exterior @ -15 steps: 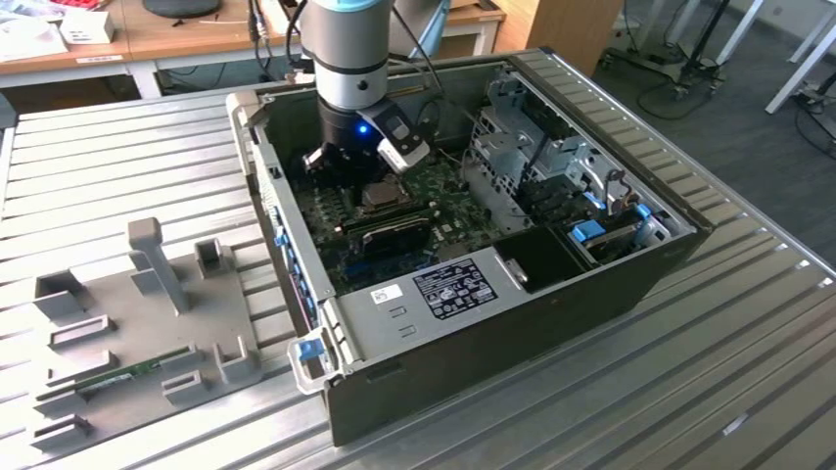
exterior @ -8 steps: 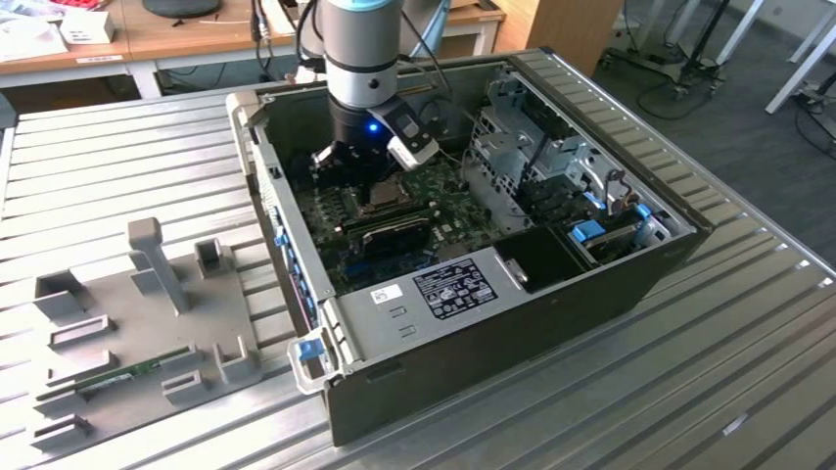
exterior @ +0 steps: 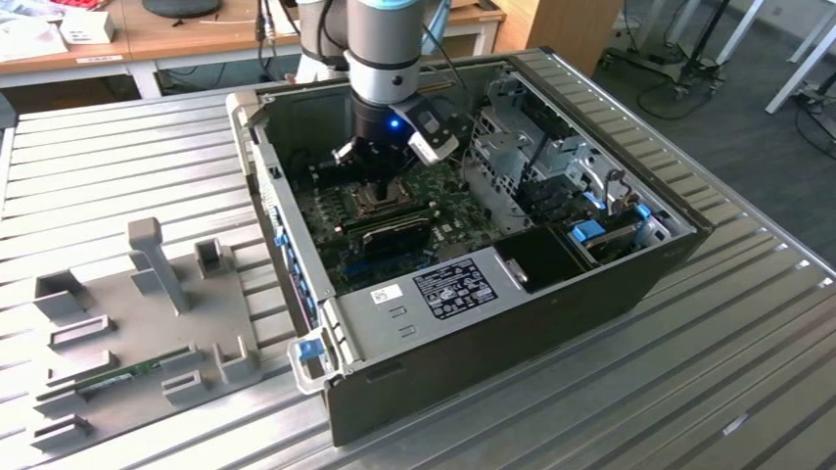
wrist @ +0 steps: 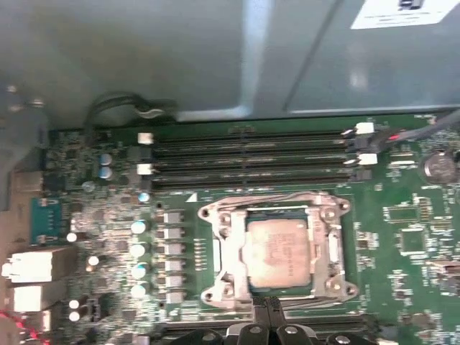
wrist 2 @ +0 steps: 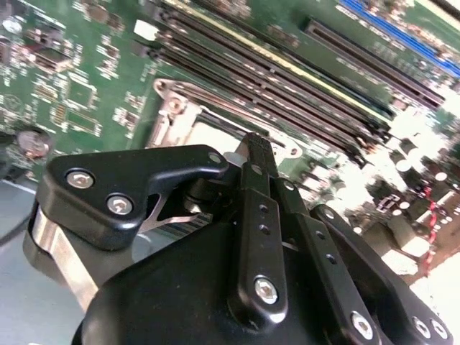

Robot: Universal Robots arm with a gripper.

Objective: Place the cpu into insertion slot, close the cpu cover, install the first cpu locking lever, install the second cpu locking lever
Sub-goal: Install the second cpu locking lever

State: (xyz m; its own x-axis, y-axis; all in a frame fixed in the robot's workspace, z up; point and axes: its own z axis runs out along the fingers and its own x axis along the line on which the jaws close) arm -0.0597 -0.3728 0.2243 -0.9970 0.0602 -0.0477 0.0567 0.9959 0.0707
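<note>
The cpu point(wrist: 277, 251), a dull grey square, lies flat in the insertion slot point(wrist: 209, 213) on the green motherboard. The silvery cpu cover point(wrist: 231, 248) lies down around it, framing the chip. A thin wire lever point(wrist: 273, 196) runs along the socket's edge nearest the memory slots. My gripper point(wrist: 267, 327) hovers just off the socket's opposite edge, its black fingers point(wrist 2: 255, 154) drawn together with nothing between them. In the exterior view the gripper point(exterior: 383, 201) reaches down into the open computer case over the socket point(exterior: 392, 201).
Long black memory slots point(wrist: 251, 154) run beside the socket. The case walls point(exterior: 268, 147) and a metal drive cage point(exterior: 535, 147) close in around the arm. A grey fixture plate point(exterior: 131, 323) holding a memory stick point(exterior: 124, 375) lies at the exterior view's left.
</note>
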